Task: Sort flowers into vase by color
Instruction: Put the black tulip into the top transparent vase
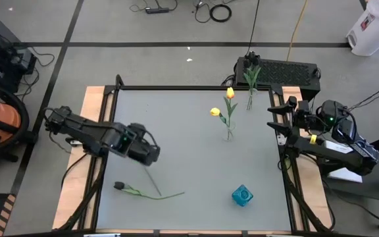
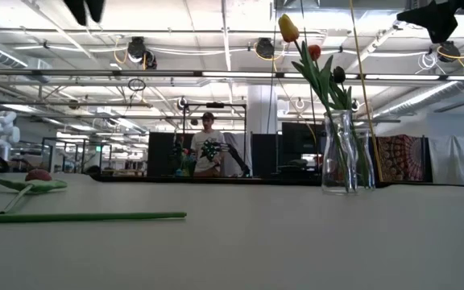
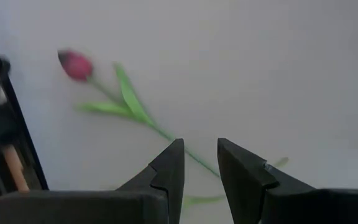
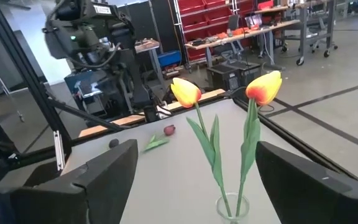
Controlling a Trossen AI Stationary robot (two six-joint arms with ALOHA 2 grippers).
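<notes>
**Loose red tulip, narrow pincer gap: risks of a missed or clumsy pick**

Worktop [image 1: 176, 118] carries everything; grey, framed, w/ both arms at its sides. Left arm reaches in over the near-left part; left pincer [image 3: 199, 163] hangs above the lying flower's stem, fingers [image 3: 169, 168] a little apart, nothing between them. Right arm waits at the right edge; right pincer [image 4: 194, 180] spread wide, empty, facing the vase.

Clear vase [image 1: 228, 133] stands mid-worktop w/ two yellow tulips [image 1: 229, 93] in it; a second vase [image 1: 251, 100] w/ greenery sits at the far edge. Blue cup-like holder [image 1: 242, 195] stands near the front, right of centre. Pinkish-red tulip [image 1: 147, 193] lies flat on the left, head toward the back, stem running to the front; not in any vase yet.

What could go wrong, as I judge it:
- stem is thin and flat on the surface; gap is narrow, so a slight offset means fingertips land beside it or pin it w/o lifting;
- grabbing near the stem's end leaves the head drooping; may swing or slip on the carry;
- the vase looks light and top-heavy; a long stem brushing it could tip it or knock the yellows;
- colour mix-up: red put in w/ yellows fails the sort; which container is meant for red, can't tell.
</notes>
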